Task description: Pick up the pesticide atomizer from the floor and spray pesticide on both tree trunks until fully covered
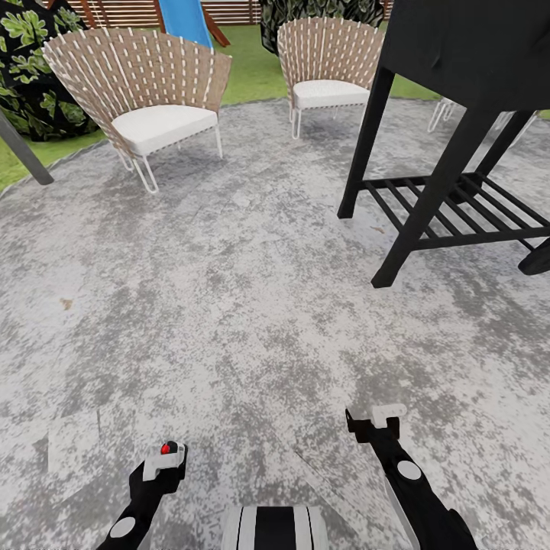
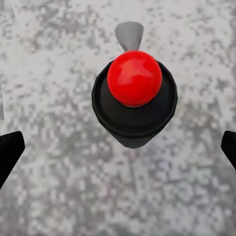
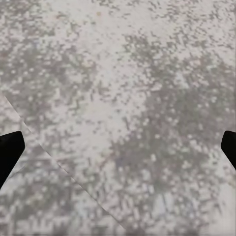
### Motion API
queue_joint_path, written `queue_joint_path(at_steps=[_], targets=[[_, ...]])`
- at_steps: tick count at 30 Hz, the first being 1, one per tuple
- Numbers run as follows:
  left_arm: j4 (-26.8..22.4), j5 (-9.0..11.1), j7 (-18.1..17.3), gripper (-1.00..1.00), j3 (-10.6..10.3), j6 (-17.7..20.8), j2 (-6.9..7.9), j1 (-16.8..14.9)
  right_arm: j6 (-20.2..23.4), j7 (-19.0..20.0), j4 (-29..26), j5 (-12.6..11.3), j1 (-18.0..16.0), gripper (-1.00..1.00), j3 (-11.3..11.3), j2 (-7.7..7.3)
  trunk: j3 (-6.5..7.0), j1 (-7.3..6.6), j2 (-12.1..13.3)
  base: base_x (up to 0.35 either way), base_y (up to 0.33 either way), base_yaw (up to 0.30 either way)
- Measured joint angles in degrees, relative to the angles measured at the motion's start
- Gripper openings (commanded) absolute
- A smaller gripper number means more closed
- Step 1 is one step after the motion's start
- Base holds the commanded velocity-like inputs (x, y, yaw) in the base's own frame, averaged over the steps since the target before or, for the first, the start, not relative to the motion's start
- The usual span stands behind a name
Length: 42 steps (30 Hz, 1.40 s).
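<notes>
The pesticide atomizer (image 1: 169, 448), a small dark bottle with a round red top (image 2: 134, 78), stands upright on the grey mottled floor (image 1: 229, 305) close in front of me at the left. My left gripper (image 1: 164, 460) hangs right above it, open, its black fingertips (image 2: 10, 150) wide on either side of the bottle without touching it. My right gripper (image 1: 376, 422) is open over bare floor (image 3: 118, 98), nothing between its fingers (image 3: 10, 152). The trees and their trunks are out of view.
Two woven chairs with white cushions (image 1: 153, 99) (image 1: 328, 61) stand at the far edge of the paving. A black slatted-shelf stand (image 1: 451, 153) rises at the right. Lawn (image 1: 252, 69), a blue slide (image 1: 185, 19) and a broad-leaved plant (image 1: 23, 69) lie beyond.
</notes>
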Motion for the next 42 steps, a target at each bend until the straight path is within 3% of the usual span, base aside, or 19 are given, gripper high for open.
queue_joint_path(at_steps=[34, 42], targets=[[-0.01, 0.00, 0.00, 1.00, 0.00, -0.02, -0.03, 0.00, 0.00, 0.00, 0.00, 0.00, 0.00, 1.00, -0.01, 0.00, 0.00, 0.00, 0.00, 0.024, 0.000, 0.000], [-0.03, 0.00, 0.00, 1.00, 0.00, -0.01, -0.03, 0.00, 0.00, 0.00, 0.00, 0.00, 0.00, 1.00, -0.01, 0.00, -1.55, 0.18, -0.09, 0.000, 0.000, 0.000]])
